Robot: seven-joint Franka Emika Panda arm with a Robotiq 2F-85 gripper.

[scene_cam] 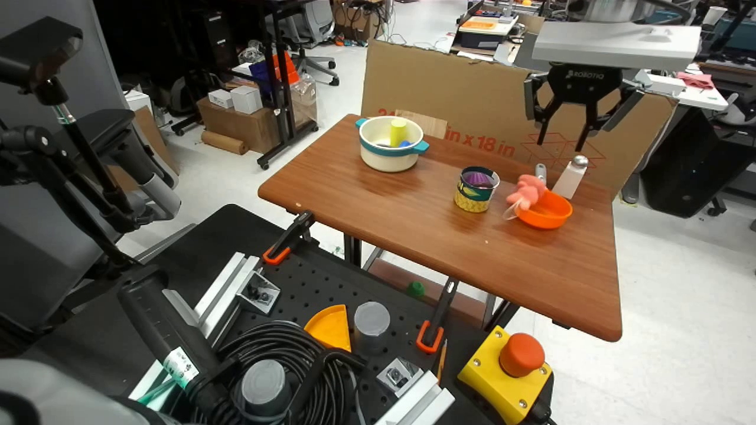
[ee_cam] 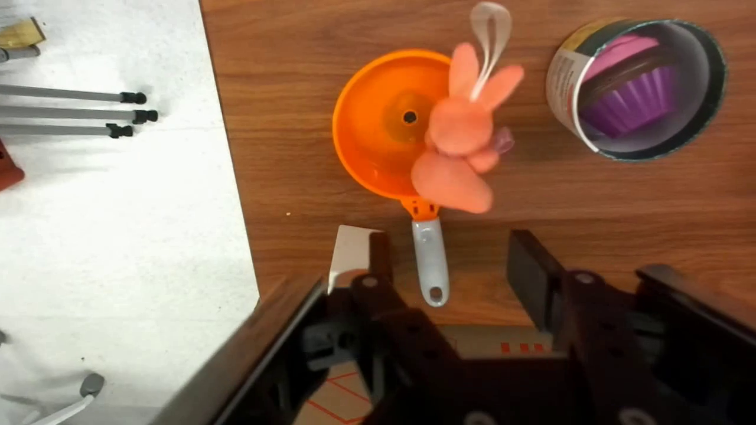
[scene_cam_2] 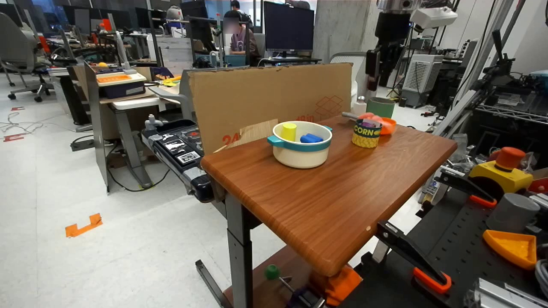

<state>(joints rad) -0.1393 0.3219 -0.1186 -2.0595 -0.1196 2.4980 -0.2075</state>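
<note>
In an exterior view, your hand (scene_cam: 560,145), half-spread, grasps nothing. In an exterior view, a pot (scene_cam_2: 301,159) holds yellow and blue pieces (scene_cam_2: 311,138). In the wrist view, a pink rabbit (ee_cam: 460,133) overlaps an orange funnel (ee_cam: 369,127); a can (ee_cam: 568,75) holds a purple cup (ee_cam: 635,103).

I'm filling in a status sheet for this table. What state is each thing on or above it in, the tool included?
Tool: open, holding nothing
Orange funnel: mouth facing up
Toy rabbit: over the funnel's edge; resting there or not, unclear
Can: upright, open, purple cup inside
Pot: upright, lidless, yellow piece and blue piece inside
Shaker: standing, top on
</note>
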